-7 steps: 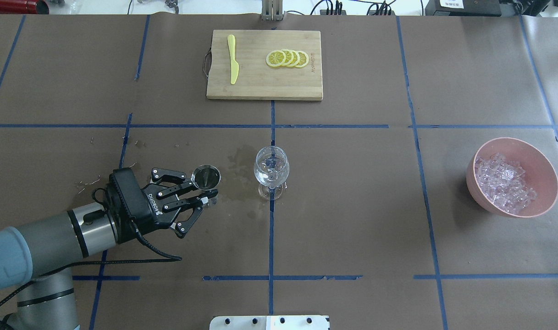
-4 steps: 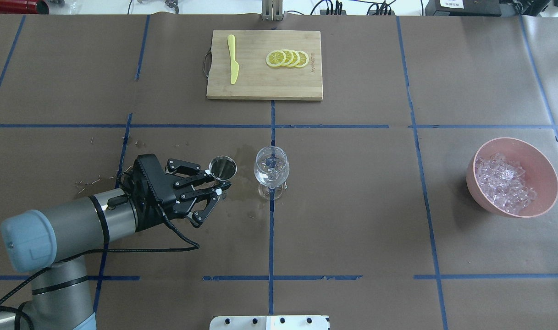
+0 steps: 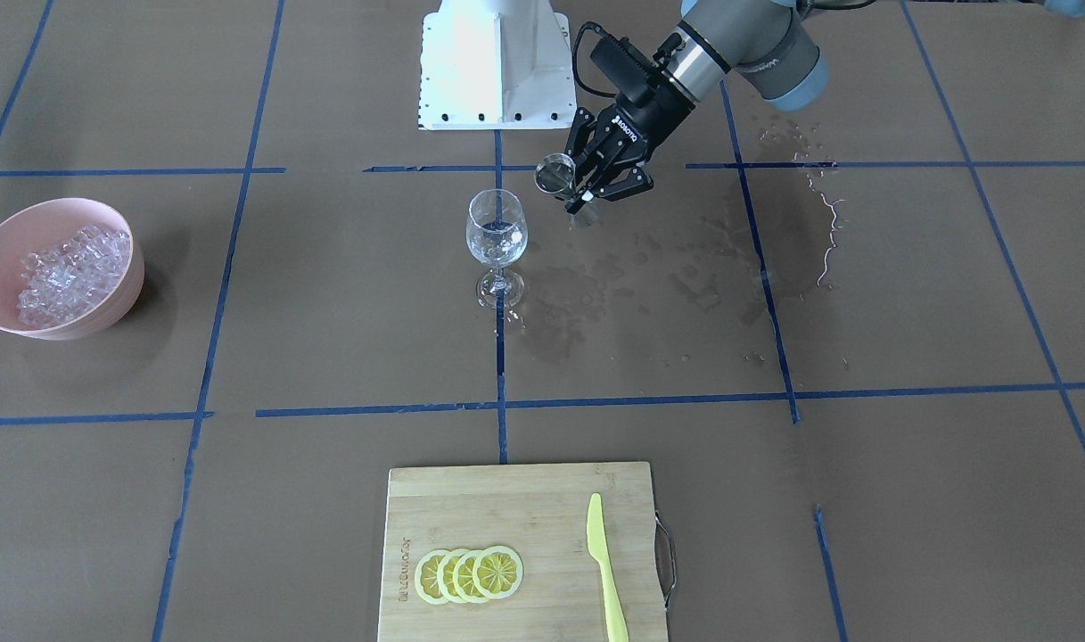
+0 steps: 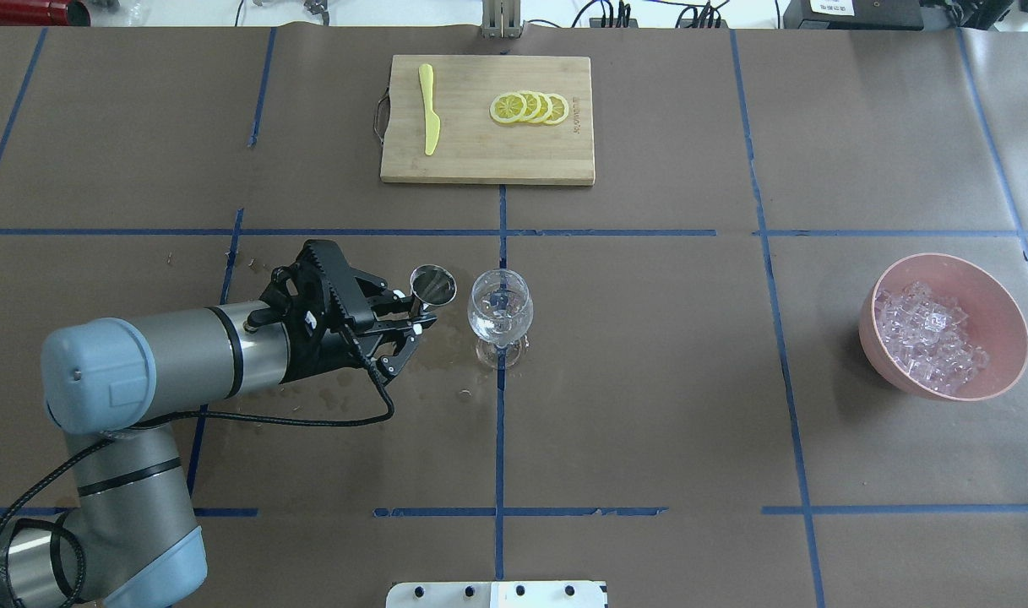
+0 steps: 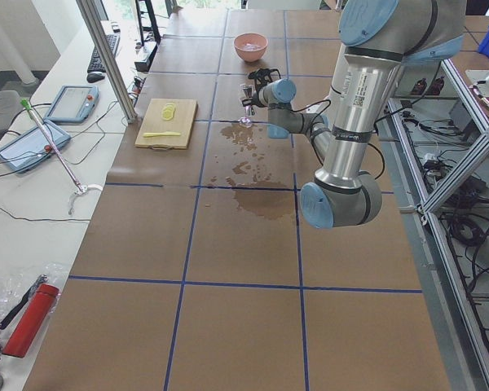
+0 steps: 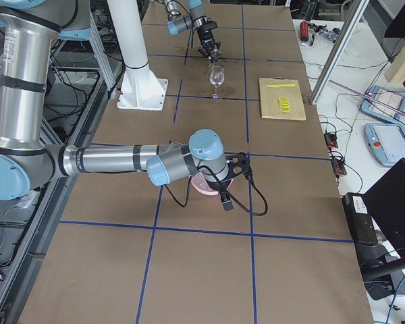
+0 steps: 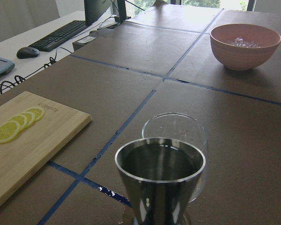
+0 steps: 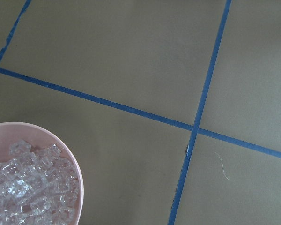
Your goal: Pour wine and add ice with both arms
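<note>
The wine [image 7: 160,161] lies dark inside the steel measuring cup [image 7: 160,197] in the left wrist view, close to the lens at 6 o'clock. The wine glass [image 7: 178,129] stands just behind the cup, at its 12 o'clock. A pink bowl [image 7: 246,56] holding ice [image 7: 246,42] sits far off at 1 o'clock. A wooden board [image 7: 33,150] with lemon slices [image 7: 16,125] lies at 9 o'clock.

In the overhead view the left gripper [image 4: 416,319] is clamped on the measuring cup [image 4: 432,285]. The cup hangs just beside the wine glass [image 4: 500,308], at its 9 o'clock and apart from it. The pink bowl [image 4: 889,371] with its heap of ice [image 4: 927,333] is well apart at 3 o'clock. The board [image 4: 488,156], which also carries a yellow knife [image 4: 429,110], is at 12 o'clock.

The front-facing view puts the cup [image 3: 553,174] at the wine glass's [image 3: 496,234] 1 o'clock, with wet stains [image 3: 595,294] on the paper at 4 o'clock.

In the exterior right view the right gripper [image 6: 226,204] hangs by the pink bowl [image 6: 204,187]. Whether its fingers are apart or together cannot be told.

The right wrist view shows the bowl's rim [image 8: 79,183] and ice [image 8: 28,192] at 7 o'clock.
</note>
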`<state>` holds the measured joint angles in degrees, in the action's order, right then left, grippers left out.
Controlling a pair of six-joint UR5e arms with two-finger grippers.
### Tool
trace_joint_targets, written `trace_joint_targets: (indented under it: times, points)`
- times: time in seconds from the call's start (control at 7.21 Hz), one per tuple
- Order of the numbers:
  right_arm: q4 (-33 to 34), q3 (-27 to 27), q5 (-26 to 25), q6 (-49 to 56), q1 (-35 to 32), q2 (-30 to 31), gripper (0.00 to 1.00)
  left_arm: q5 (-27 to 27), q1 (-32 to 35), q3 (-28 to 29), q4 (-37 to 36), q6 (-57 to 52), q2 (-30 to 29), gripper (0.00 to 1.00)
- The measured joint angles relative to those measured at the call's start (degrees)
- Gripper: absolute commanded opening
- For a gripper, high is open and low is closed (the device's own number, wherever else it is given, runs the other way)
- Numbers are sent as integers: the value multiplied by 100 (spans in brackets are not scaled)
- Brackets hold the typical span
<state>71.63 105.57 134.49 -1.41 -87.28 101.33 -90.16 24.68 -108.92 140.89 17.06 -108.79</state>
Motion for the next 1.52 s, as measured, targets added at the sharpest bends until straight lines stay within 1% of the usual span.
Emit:
trace_joint_targets:
  times: [0.42,0.83,1.52]
  points:
    - [0,-20,6,0,0,6,100,-19,5,-353,-1282,-27,-385,0]
    - [0,-75,7,0,0,4,100,-19,-7,-479,-2520,-61,-848,0]
    - [0,-103,7,0,0,1,100,-8,-16,-634,-3716,-134,-1148,0]
